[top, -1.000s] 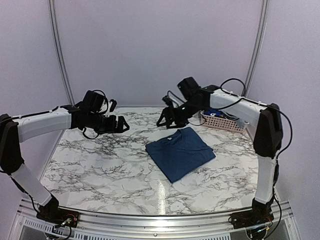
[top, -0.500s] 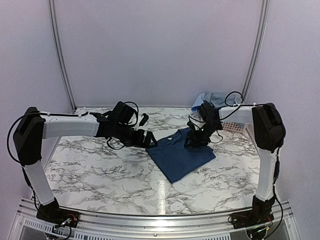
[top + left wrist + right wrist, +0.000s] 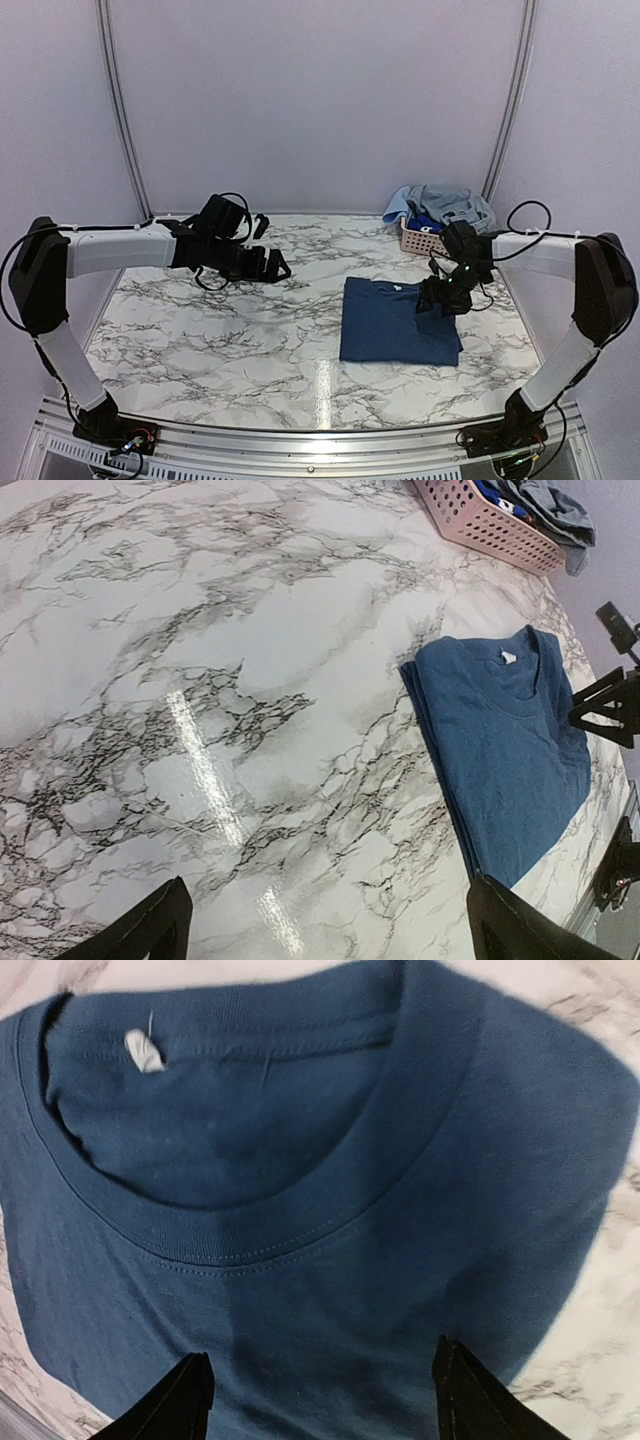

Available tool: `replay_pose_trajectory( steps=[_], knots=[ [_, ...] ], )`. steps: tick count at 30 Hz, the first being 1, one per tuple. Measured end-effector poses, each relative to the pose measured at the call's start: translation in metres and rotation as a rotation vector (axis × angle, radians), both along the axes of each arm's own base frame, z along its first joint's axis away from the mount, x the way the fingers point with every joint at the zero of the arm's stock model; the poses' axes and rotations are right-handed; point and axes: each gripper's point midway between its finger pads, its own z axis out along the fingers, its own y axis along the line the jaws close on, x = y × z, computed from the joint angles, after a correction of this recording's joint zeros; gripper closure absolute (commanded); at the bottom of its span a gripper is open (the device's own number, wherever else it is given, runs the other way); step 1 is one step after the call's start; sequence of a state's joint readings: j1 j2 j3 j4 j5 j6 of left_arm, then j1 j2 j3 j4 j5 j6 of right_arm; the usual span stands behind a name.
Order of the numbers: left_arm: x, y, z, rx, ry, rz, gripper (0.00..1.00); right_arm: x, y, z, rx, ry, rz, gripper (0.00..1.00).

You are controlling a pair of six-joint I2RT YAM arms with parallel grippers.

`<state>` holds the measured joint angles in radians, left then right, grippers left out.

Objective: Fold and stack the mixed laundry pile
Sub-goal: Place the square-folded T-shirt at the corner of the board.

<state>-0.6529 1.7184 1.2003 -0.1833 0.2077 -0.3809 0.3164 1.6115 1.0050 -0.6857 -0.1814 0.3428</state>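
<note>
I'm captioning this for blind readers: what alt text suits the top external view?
A folded dark blue T-shirt lies flat on a marble table, the right gripper open over its right edge. The left gripper hovers open further left, and a pink basket heaped with laundry stands at the back right.

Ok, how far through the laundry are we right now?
Done: one blue shirt lies folded flat on the table. In hand: nothing is gripped; the right gripper sits open over the shirt's collar end, and the left gripper hangs open off to the left. Left: the grey and blue clothes heaped in the pink basket, so no stack yet.
</note>
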Motion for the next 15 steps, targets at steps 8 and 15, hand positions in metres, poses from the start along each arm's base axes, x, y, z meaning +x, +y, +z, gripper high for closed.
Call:
replay_pose_trajectory(
  steps=[8, 15],
  knots=[
    [0.007, 0.012, 0.002, 0.016, -0.013, 0.021, 0.01, 0.031, 0.017, 0.055, -0.047, -0.144, 0.008, 0.28],
    [0.008, 0.015, 0.001, 0.028, -0.017, 0.028, 0.01, -0.015, 0.069, 0.013, -0.085, -0.020, 0.180, 0.27]
  ],
)
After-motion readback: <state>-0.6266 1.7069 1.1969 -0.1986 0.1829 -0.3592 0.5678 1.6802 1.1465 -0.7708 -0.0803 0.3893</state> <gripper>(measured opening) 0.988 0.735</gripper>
